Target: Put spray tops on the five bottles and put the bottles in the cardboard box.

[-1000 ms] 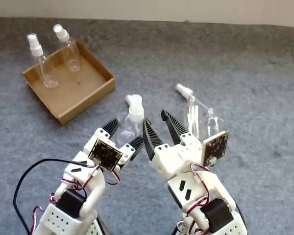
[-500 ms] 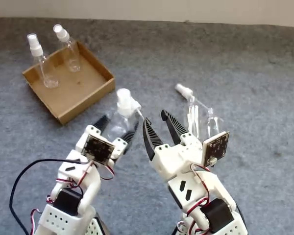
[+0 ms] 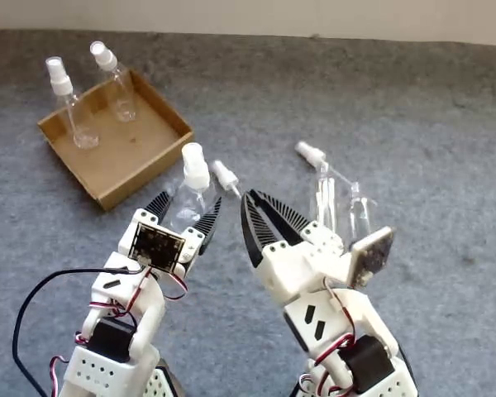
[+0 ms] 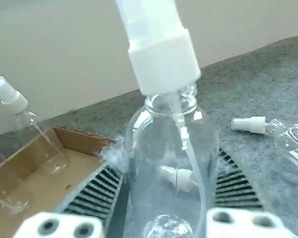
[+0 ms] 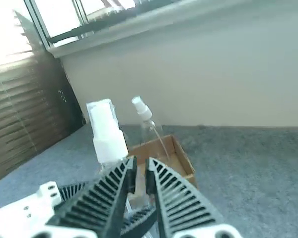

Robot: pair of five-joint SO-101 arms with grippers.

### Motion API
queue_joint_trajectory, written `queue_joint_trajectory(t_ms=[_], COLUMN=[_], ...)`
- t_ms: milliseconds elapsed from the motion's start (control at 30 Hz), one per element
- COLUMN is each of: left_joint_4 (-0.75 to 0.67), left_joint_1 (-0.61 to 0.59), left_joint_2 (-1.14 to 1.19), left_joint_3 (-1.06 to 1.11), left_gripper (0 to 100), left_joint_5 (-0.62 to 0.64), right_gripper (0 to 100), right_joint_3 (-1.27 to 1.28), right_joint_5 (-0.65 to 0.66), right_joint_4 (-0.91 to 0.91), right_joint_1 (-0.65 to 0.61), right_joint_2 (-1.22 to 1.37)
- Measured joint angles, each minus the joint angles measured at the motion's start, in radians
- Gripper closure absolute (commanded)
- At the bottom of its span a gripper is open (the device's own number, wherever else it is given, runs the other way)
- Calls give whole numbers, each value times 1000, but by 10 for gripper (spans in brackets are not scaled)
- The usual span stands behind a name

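Clear bottle [image 3: 188, 197] moved toward box [image 3: 149, 170]; right hand [image 3: 250, 198] closed

Cut off by the left wrist view's edge: the upper end of the spray top [image 4: 159, 49] on the held bottle [image 4: 164, 148], much of the lying bottle [image 4: 290, 144], part of the cardboard box [image 4: 64, 153]. Hidden behind the left gripper [image 3: 188, 203]: that held bottle's base. Masked by the right arm's wrist board [image 3: 370, 252] in the high view: lower ends of the clear bottles [image 3: 326, 198]; impossible to count there with certainty
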Motion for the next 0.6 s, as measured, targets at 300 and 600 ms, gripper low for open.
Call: queue_joint_trajectory(t_ms=[300,600], left_joint_4=[0,0], left_joint_1=[0,0], left_joint_2=[0,0], left_joint_3=[0,0], left_gripper=[954,954], left_joint_5=[0,0], right_gripper=[979,979], right_joint_3=[242,242], right_joint_5=[0,0], right_joint_4=[-420,-459], right_joint_1=[0,-2], right_joint_2=[-11,2])
